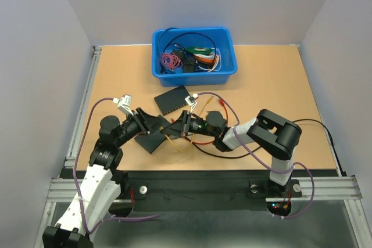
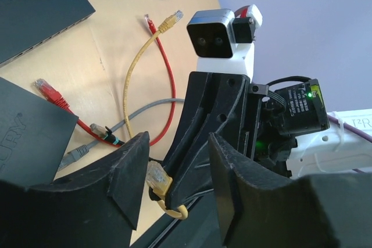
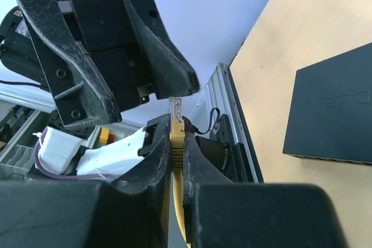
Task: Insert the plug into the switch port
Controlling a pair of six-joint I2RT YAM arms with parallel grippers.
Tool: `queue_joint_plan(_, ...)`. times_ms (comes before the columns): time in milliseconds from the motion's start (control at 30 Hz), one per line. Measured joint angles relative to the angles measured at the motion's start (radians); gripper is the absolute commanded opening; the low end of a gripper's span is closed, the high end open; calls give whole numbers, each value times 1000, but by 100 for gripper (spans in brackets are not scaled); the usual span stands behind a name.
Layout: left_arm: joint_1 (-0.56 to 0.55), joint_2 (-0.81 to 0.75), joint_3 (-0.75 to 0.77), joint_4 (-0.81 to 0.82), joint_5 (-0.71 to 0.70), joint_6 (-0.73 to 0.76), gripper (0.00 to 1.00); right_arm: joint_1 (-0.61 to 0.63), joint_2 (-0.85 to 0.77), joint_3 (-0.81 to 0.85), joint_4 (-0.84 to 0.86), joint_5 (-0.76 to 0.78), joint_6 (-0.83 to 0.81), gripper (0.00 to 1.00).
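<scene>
- Plug [image 3: 174,108] was a small clear plastic connector with a yellow boot. It stood up from the right gripper [image 3: 177,139], whose 2 matte black fingers were pressed together on the boot. It sat toward 8 o'clock from the middle of the table [image 1: 273,85].
- Its yellow cable [image 2: 136,74] lay as a thin curve on the tan, wood-grained top, beside a red cable [image 2: 168,85] and a grey cable [image 2: 139,111].
- The left gripper [image 2: 174,166] had rough, scuffed, wedge-shaped fingers. They stood apart, gripping nothing, on either side of the plug and the right gripper's tips.
- 2 flat, black, rectangular switches lay on the table. The far switch [image 1: 171,100] was at 12 o'clock from the plug and the near switch [image 1: 150,142] at 9 o'clock.
- The near switch was partly covered by the left gripper in the top view, and the plug itself was lost there between the 2 grippers.
- The switch ports were too small or turned away to make out, and the right wrist view cut 1 switch off at its edge.
- A glossy blue plastic bin [image 1: 160,68], rectangular with rounded corners, sat at 12 o'clock on the table. It held a tangle of coiled cables in pink, green, white, orange and black.
</scene>
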Motion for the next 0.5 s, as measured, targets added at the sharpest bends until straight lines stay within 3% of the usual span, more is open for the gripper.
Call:
queue_joint_plan(167,-2,0,0,-23,-26,0,56,0,0,0,1,3,1,0)
queue_joint_plan(300,-2,2,0,-31,-45,-2,45,0,0,0,1,4,0,0)
queue_joint_plan(500,-2,2,-17,-11,-43,-4,41,0,0,0,2,24,-1,0)
